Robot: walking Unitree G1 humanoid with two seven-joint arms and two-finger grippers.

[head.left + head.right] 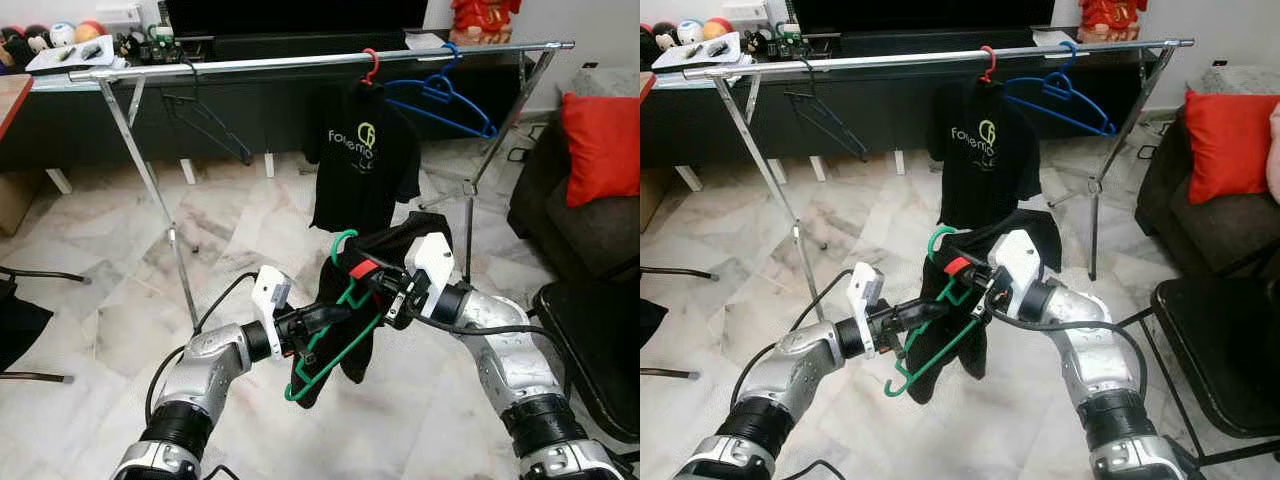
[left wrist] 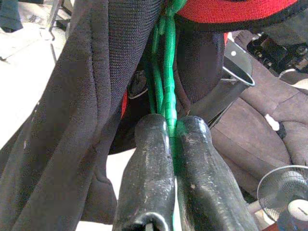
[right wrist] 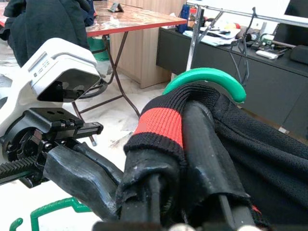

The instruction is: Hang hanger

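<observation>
Hanger, green [image 1: 330, 345], sits lower centre of the frame w/ a black garment [image 1: 385, 255] draped over it, held between both arms above the marble floor [image 1: 90, 300]. Left gripper [image 1: 318, 320] is clenched on the hanger's notched shoulder; the wrist view shows both black fingers [image 2: 154, 178] pinching the green strand. Right gripper [image 1: 975, 278] is closed on the garment's red-trimmed collar [image 3: 159, 122] near the hook (fingers are wrapped in cloth there), hook [image 3: 207, 79] poking up just past it. Further back, mid-frame, a black printed t-shirt [image 1: 362, 165] hangs from a red hanger [image 1: 370, 65] on the metal rail [image 1: 250, 64]. Blue hanger [image 1: 445, 100] hangs just right of it, a black hanger [image 1: 205, 120] toward upper left. Red cushion [image 1: 603, 145] at right edge.
</observation>
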